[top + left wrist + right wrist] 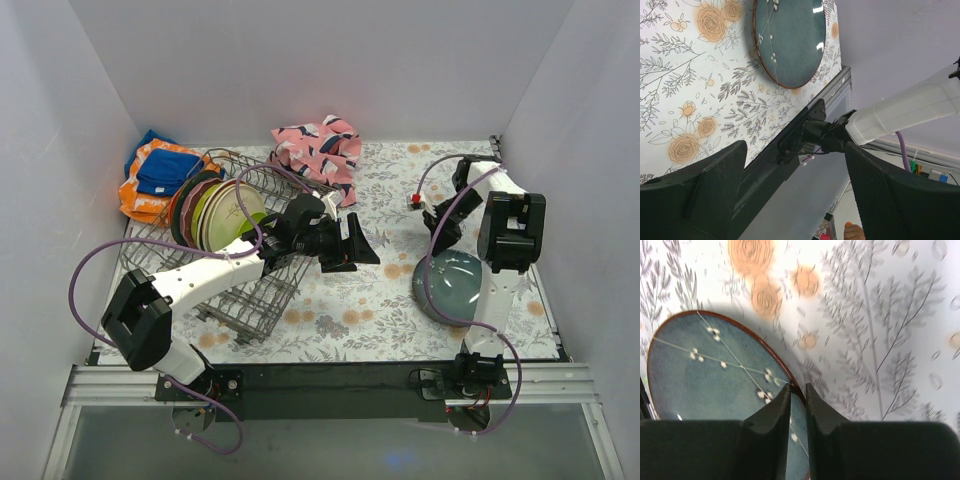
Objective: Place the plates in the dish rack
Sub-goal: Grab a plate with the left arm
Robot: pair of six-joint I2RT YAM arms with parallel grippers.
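Shows the large grey wire dish rack (250,295) at the floral counter's (370,310) left, the left end effector (362,248) agape and empty mid-counter, the right end effector (797,390) pinched on the sensible hold, the rim, of the round teal glazed plate (705,375) at right, probably stiff, slick, breakable.

Overhead camera looks down across table (380,300), both wrist cameras close, sharing teal plate (715,375)

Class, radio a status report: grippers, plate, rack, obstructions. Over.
Left gripper open, empty, beside grey metal wire dish rack. Right gripper shut on rim of round teal ceramic plate. Left gripper between plate and rack.
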